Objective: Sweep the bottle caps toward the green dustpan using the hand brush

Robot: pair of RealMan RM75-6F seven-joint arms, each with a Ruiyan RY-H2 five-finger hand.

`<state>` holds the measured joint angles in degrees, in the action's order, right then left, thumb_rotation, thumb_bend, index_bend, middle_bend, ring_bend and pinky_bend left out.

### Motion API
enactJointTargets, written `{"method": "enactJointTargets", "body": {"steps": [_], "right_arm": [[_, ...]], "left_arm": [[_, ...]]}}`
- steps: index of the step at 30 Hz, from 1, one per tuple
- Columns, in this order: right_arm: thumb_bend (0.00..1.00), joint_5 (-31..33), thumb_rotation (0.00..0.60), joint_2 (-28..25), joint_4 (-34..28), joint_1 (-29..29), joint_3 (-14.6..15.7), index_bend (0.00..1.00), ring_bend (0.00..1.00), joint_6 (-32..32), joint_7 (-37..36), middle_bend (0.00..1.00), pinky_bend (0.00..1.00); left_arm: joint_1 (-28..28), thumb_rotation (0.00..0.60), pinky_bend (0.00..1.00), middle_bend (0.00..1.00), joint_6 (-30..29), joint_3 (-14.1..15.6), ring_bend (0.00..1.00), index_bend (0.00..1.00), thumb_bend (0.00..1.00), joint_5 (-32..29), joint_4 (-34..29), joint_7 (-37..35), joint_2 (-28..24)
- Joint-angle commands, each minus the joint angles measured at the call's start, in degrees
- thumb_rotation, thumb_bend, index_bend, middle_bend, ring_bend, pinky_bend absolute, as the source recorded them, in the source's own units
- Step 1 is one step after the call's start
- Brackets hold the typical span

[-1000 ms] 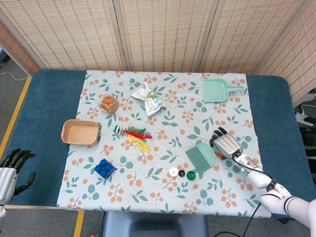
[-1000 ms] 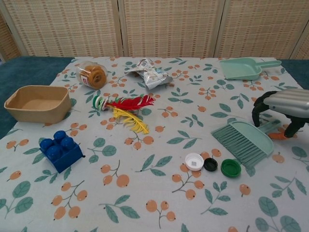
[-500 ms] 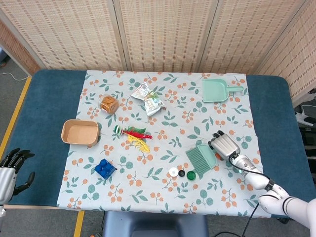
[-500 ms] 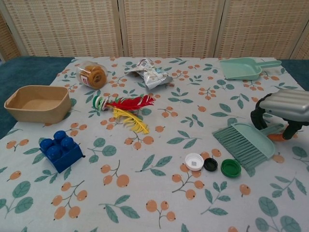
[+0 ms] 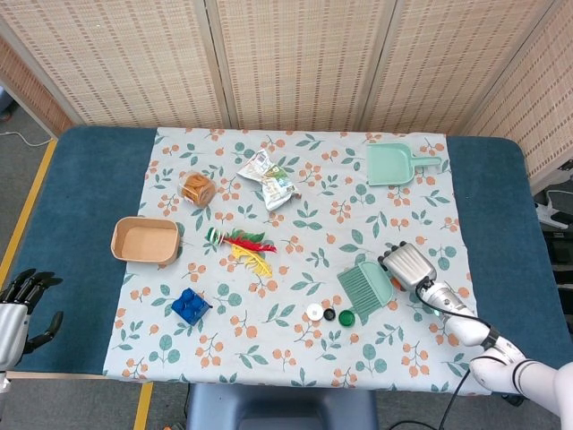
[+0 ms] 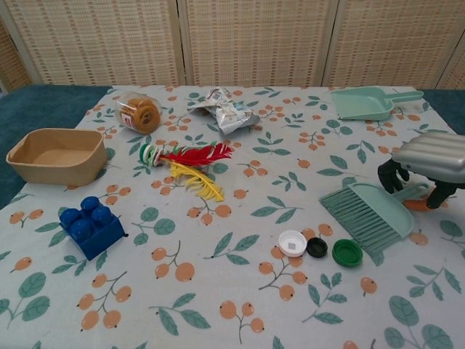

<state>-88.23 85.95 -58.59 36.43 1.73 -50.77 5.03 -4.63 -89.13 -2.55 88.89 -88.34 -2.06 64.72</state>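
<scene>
The green hand brush lies flat on the floral cloth at the front right, bristles pointing left. My right hand sits over its handle, fingers curled down on both sides of it. Three bottle caps lie in a row just in front of the bristles: white, black and green. The green dustpan rests at the far right, well behind the brush. My left hand hangs off the table's front left corner with fingers apart and empty.
A tan box stands at the left, with a blue brick in front of it. Red and yellow feathers lie mid-table. A cookie jar and a crumpled wrapper lie toward the back.
My right hand has lowered onto the brush handle and its fingers have curled in around it. The brush, the caps and the left hand have stayed put.
</scene>
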Motion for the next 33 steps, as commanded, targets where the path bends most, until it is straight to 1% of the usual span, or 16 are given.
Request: {"method": "enactJointTargets", "body": {"steps": [1,8,11,14,18,21,24,29,33], "right_arm": [[1.00,-0.95,0.600,-1.00,-0.73,0.57,-1.24,0.74,0.50,-2.88,1.06,0.63,0.50],[1.00,-3.77,0.600,-3.08,-3.55,2.26,-2.76,0.78,0.53,-7.33,3.47,0.67,0.53],[1.00,-4.44,0.600,-3.73,-5.25,3.23,-3.53,0.78,0.54,-8.05,6.22,0.67,0.53],[1.00,-6.04,0.600,-4.12,-6.65,4.49,-3.67,0.77,0.54,-8.41,10.61,0.67,0.53],[1.00,-8.47,0.600,-4.49,-8.98,6.85,-3.56,0.76,0.54,-7.33,16.54,0.67,0.53],[1.00,-8.82,0.600,-4.65,-12.06,8.27,-4.03,0.75,0.54,-6.14,18.78,0.67,0.53],[1.00,-9.37,0.600,-5.09,-15.36,9.54,-4.29,0.75,0.54,-5.24,19.71,0.67,0.53],[1.00,-10.96,0.600,-5.94,-18.36,11.76,-4.20,0.75,0.54,-3.47,21.14,0.67,0.53],[1.00,-12.64,0.600,-7.03,-20.41,13.49,-3.13,0.75,0.54,-1.27,21.85,0.67,0.53]], "left_arm": [[-0.01,0.600,0.36,0.21,0.01,0.03,0.12,0.27,0.37,0.05,-0.03,0.04,0.00],[-0.04,0.600,0.36,0.21,0.10,0.07,0.13,0.27,0.37,0.12,-0.10,0.21,0.02],[-0.09,0.600,0.36,0.21,0.14,0.10,0.13,0.27,0.37,0.21,-0.13,0.28,0.04],[-0.11,0.600,0.36,0.21,0.22,0.12,0.13,0.27,0.37,0.20,-0.12,0.42,0.08],[-0.15,0.600,0.36,0.21,0.38,0.15,0.13,0.27,0.37,0.14,-0.16,0.54,0.11],[-0.18,0.600,0.36,0.21,0.37,0.16,0.13,0.27,0.37,0.24,-0.22,0.63,0.12],[-0.15,0.600,0.36,0.21,0.26,0.16,0.13,0.27,0.37,0.29,-0.26,0.54,0.09],[-0.07,0.600,0.36,0.21,0.16,0.12,0.13,0.27,0.37,0.20,-0.22,0.21,-0.02],[-0.04,0.600,0.36,0.21,0.04,0.03,0.13,0.27,0.37,0.14,-0.19,0.09,-0.01]]}}
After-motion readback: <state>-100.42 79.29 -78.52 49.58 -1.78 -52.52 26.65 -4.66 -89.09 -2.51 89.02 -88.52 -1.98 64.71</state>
